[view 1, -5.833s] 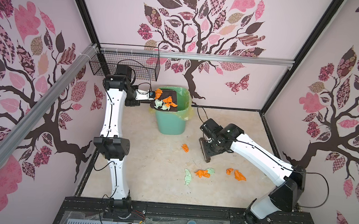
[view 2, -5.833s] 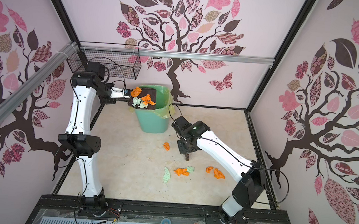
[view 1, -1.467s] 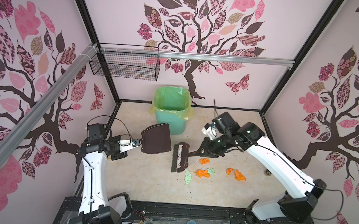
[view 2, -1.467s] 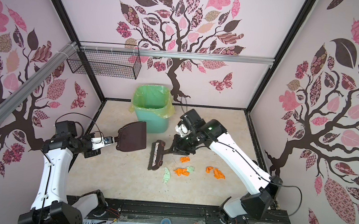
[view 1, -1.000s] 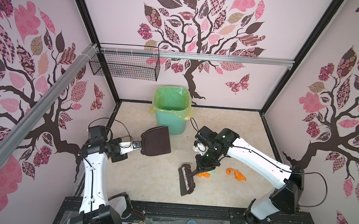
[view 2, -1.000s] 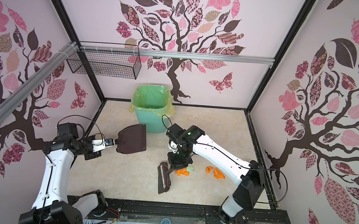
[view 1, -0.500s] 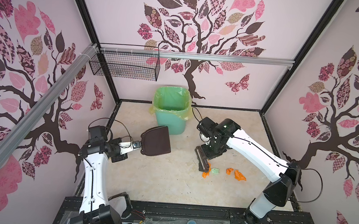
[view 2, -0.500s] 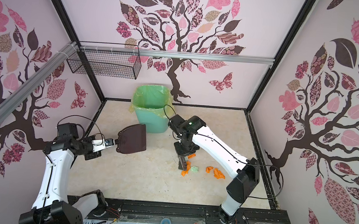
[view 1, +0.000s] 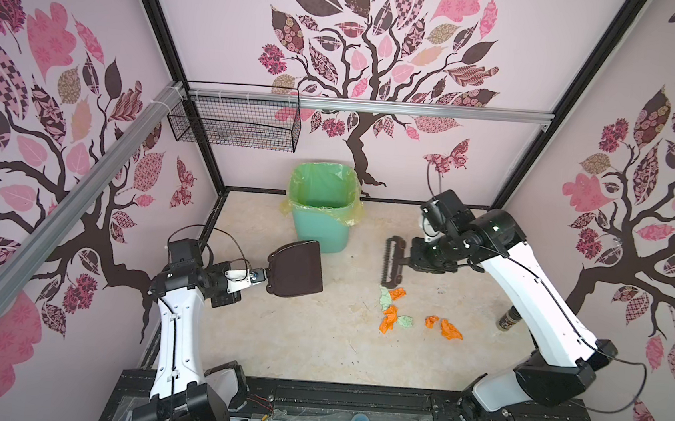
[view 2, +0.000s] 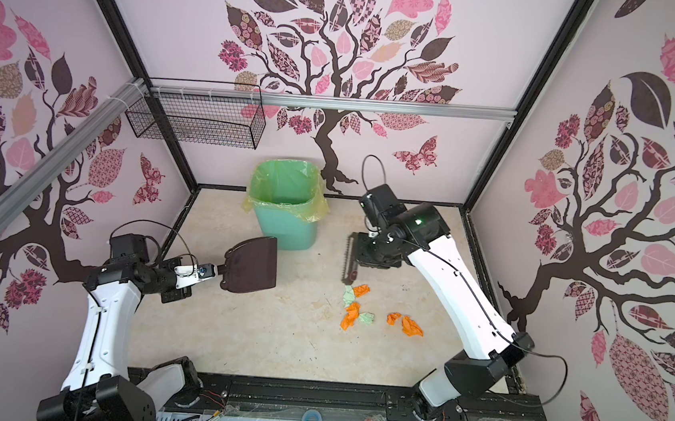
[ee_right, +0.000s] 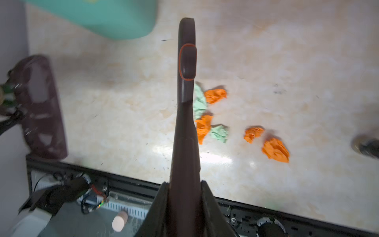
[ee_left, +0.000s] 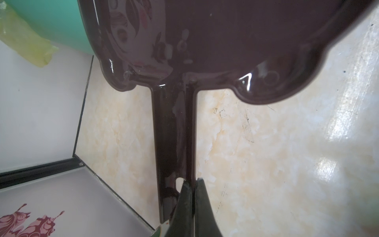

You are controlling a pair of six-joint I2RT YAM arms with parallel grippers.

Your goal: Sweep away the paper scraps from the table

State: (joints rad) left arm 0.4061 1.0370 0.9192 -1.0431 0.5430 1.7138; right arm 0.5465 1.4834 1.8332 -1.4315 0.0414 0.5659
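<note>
**Brush held beside the remaining litter, dustpan off to the left**

The left pincer point(ee_left: 191, 182) is pressed together on the thin rib at the end of a dark brown dustpan point(view 1: 296, 268) handle. Gripping that far back lets the pan reach out ahead of the arm. The pan appears raised off the bench point(view 1: 294, 349), its wide open edge turned toward the middle. The right pincer point(ee_right: 184, 185) pinches the handle of a matching brush point(view 1: 392, 262). The brush head lies crosswise on the bin side of the litter, one end just beside the nearest green wad. Whether the bristles touch the bench cannot be told.

The paper scraps point(view 1: 392, 308) lie on the bench right of centre: four orange and pale green wads close to the brush head, and two orange ones a little further right. Pan and scraps are well apart, so the next step is probably to set the pan beside the pile and draw the brush toward it. The lined green bin point(view 1: 321, 214) stands open by the back wall, near the pan and handy for emptying it.
</note>
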